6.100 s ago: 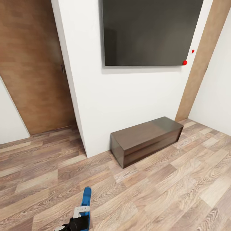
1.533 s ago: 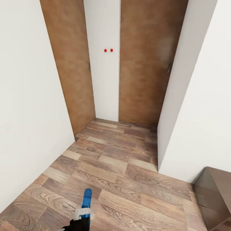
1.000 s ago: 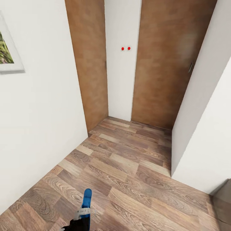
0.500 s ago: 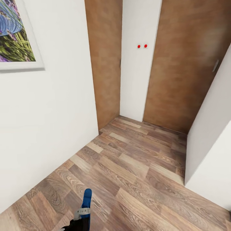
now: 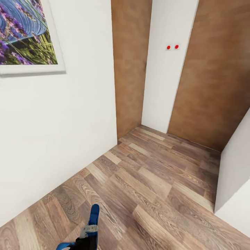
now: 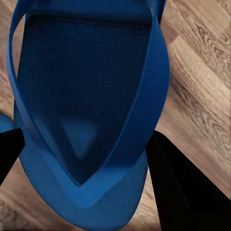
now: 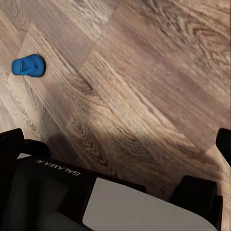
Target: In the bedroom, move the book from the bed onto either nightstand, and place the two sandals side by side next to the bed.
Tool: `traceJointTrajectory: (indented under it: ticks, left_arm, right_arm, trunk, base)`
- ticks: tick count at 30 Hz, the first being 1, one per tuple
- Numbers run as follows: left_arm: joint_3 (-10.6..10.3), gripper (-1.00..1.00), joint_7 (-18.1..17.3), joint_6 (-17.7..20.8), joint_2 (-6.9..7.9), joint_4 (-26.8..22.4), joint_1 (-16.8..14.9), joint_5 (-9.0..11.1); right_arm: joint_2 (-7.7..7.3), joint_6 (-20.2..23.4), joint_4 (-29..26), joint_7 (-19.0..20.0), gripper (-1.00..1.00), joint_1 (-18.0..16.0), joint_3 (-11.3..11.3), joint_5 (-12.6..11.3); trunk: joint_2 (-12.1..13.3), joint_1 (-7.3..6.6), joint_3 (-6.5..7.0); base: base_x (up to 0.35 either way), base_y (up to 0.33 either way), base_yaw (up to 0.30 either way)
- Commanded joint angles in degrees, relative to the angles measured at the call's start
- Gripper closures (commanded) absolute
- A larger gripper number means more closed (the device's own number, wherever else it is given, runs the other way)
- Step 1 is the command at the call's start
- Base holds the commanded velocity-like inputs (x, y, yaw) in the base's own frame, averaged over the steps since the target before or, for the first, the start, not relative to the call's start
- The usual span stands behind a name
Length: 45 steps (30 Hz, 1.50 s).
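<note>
Blue sandal (image 5: 93, 219) sits closest to me at the bottom of the head view, clamped in my left gripper (image 5: 86, 236), heel end pointing away over the floor. In the left wrist view the same sandal (image 6: 86, 110) fills most of the frame, its straps meeting in a V, with a dark finger (image 6: 183, 187) pressed on each side of the sole, so the left pincer is closed on it. The right wrist view looks down at the robot's own dark and white base (image 7: 96, 202) and, further off, a second blue sandal (image 7: 29, 66) lying on the planks; I can't tell from it whether my right pincer is open or closed. Wood-plank floor (image 5: 149, 187), brown-grey with strong grain, runs from me into a narrow recess. White wall (image 5: 59, 132) on the left carries a white-framed lavender picture (image 5: 27, 34), cut off by the frame edge. At the far end, two plain brown wooden doors (image 5: 130, 66) flank a white wall strip with two small red dots (image 5: 172, 47). Another white wall corner (image 5: 236, 166) juts in at the right.
</note>
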Motion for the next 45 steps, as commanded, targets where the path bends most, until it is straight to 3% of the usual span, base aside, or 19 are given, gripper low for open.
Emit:
traceJointTrajectory:
  ticks: [1, 23, 45]
  left_arm:
    - [0.45, 1.0, -0.44, 0.28, -0.06, 0.0, -0.04, 0.36]
    - [0.38, 1.0, -0.44, 0.28, -0.09, 1.03, -0.04, 0.28]
    - [0.36, 1.0, -0.44, 0.27, -0.06, 1.2, -0.04, 0.36]
  right_arm:
    - [0.0, 0.14, 0.03, 0.26, -1.0, -0.01, -0.21, -0.13]
    - [-0.02, 0.07, 0.02, 0.17, -1.0, -0.01, -0.21, -0.11]
    - [0.0, 0.06, 0.02, 0.17, -1.0, -0.01, -0.21, -0.1]
  trunk:
    - [-0.02, 0.0, -0.1]
    - [-0.02, 0.0, -1.14]
    - [-0.02, 0.0, -2.18]
  base:
    - [0.019, -0.029, 0.257]
    - [0.003, -0.004, 0.257]
    - [0.12, -0.044, 0.257]
